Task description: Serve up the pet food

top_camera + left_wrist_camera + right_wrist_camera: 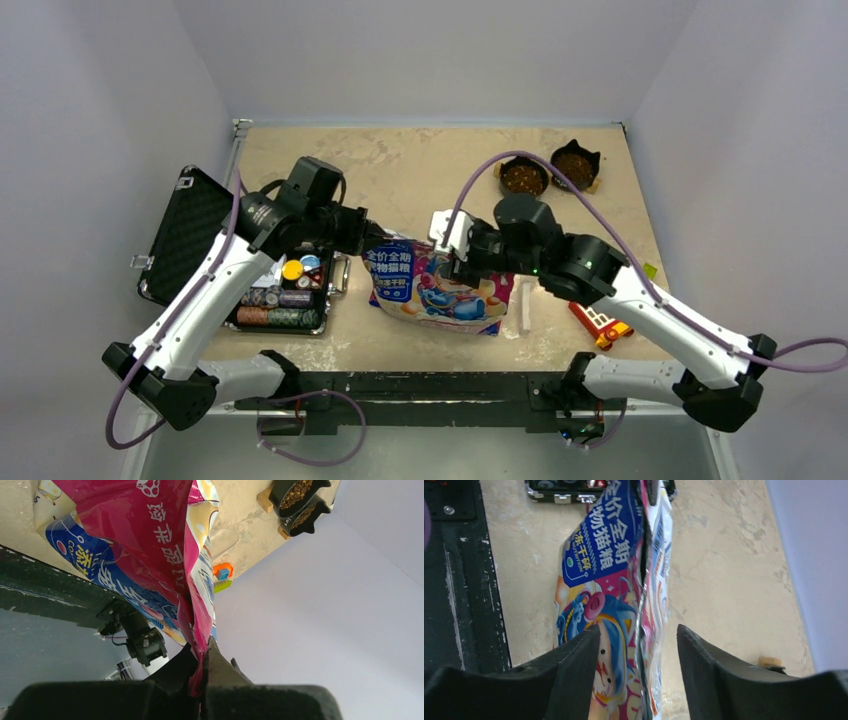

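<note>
Top view: a foil bag (435,285) in pink, blue and white, with cartoon print and a blue panel of Chinese text, hangs between the two sets of jaws over the middle of the table (400,160). The left gripper (362,240) is at the bag's upper left corner and the right gripper (462,257) is at its top edge further along. The bag's longer visible side runs from one set of jaws toward the other, printed face up and text reading upright. Brown kibble (524,179) fills two black bowls (503,172) beyond the right jaws, well apart from them. Behind the left jaws lies an open black case (190,235) with stacked poker chips (280,297). A red and yellow toy (600,322) sits behind the right jaws, beside that arm. Left wrist view: the jaws are together, pinching a crumpled pink edge of the bag. The foil fans out ahead of the fingertips and blocks much of the table. The bowls show far ahead, and an orange block (222,571) lies just past the bag's side. Right wrist view: the jaws are apart, and the bag's thin edge stands between the two fingers (574,665), running straight away from them. The blue panel is on the left-hand finger's side; contact there cannot be told. The case lies just past the bag's far end.
</note>
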